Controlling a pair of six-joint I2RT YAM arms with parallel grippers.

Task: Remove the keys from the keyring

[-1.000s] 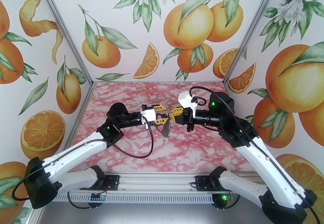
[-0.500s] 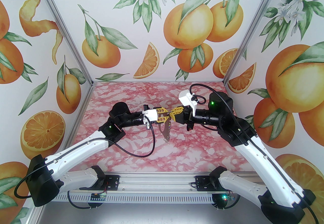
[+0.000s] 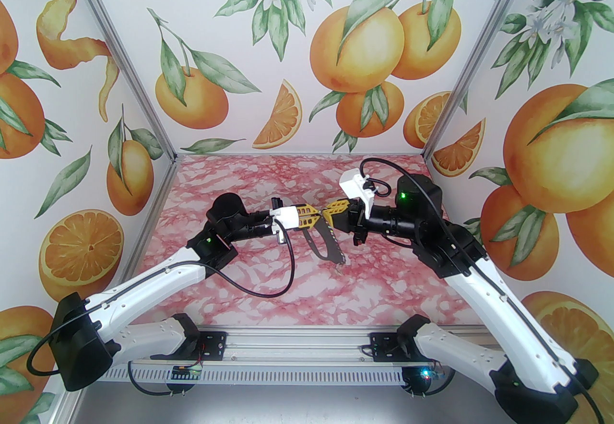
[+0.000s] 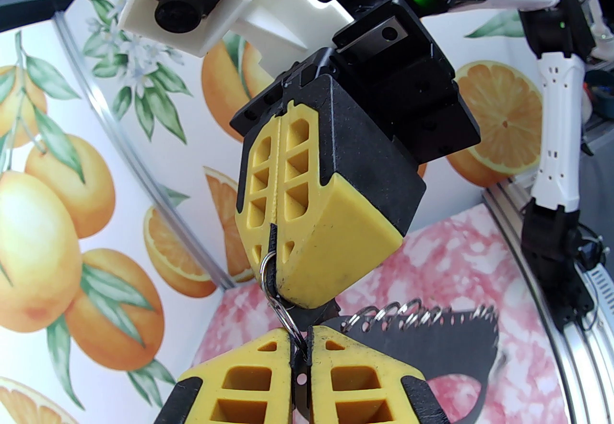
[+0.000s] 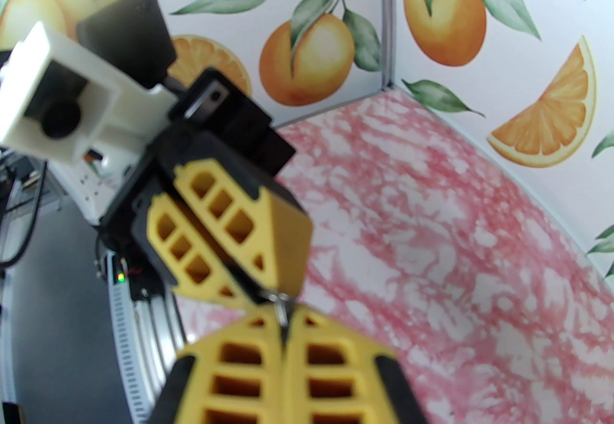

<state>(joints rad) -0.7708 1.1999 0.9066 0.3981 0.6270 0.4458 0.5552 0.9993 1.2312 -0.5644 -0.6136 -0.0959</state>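
Observation:
My two grippers meet tip to tip above the middle of the table. The right gripper (image 3: 326, 215) (image 4: 271, 264) is shut on one end of the dark keyring (image 3: 335, 243) (image 4: 455, 331), which hangs slanting below it with a row of small rings (image 4: 407, 308) along one edge. The left gripper (image 3: 315, 216) (image 4: 300, 340) is shut on a thin dark piece (image 4: 298, 381), and a small silvery ring (image 4: 283, 312) reaches from it to the right gripper's tip. A key (image 3: 338, 268) dangles at the loop's low end. In the right wrist view, my right gripper (image 5: 283, 321) touches the left gripper (image 5: 261, 295).
The pink marbled table top (image 3: 249, 278) lies below the grippers, walled on three sides by orange-print panels (image 3: 120, 163). A metal rail (image 3: 288, 347) with both arm bases runs along the near edge. The left arm's black cable (image 3: 268, 290) loops over the table.
The left gripper has shut, its fingers now pressed together at the right gripper's tip. The keyring's lower end has swung to the right. The right gripper has stayed shut.

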